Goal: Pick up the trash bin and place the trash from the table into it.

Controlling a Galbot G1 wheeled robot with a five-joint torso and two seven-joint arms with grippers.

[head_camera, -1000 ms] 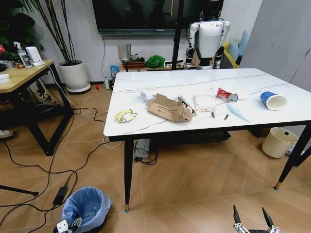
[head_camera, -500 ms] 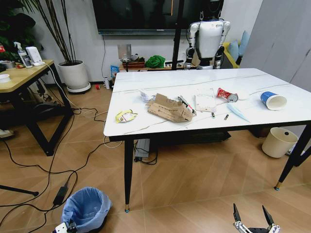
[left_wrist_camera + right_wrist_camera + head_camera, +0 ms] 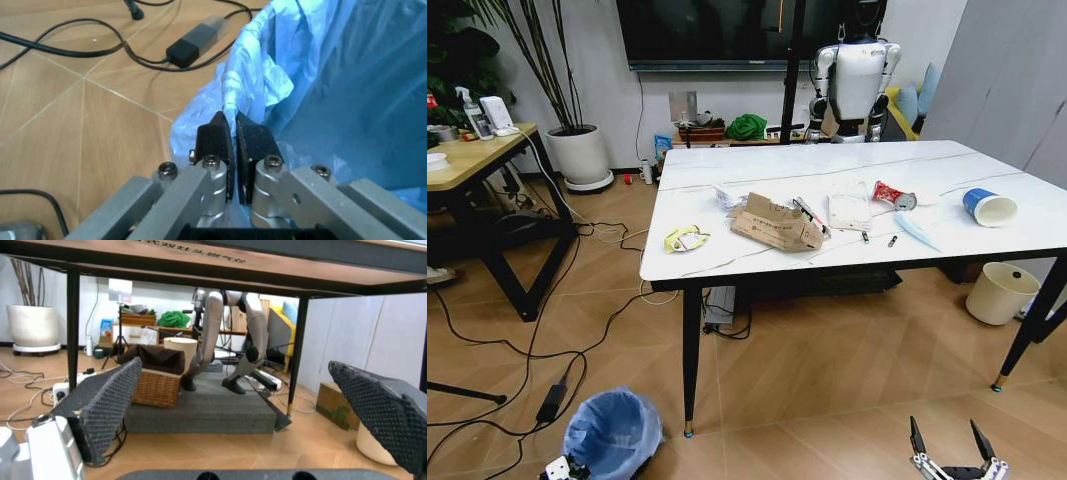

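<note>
Printed Chinese text under the tabletop.

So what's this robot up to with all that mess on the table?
Its left gripper is pinched shut on the rim of the trash bin, which stands on the floor beside the table. The right gripper hangs open, low and empty. The trash lies on the tabletop.
</note>
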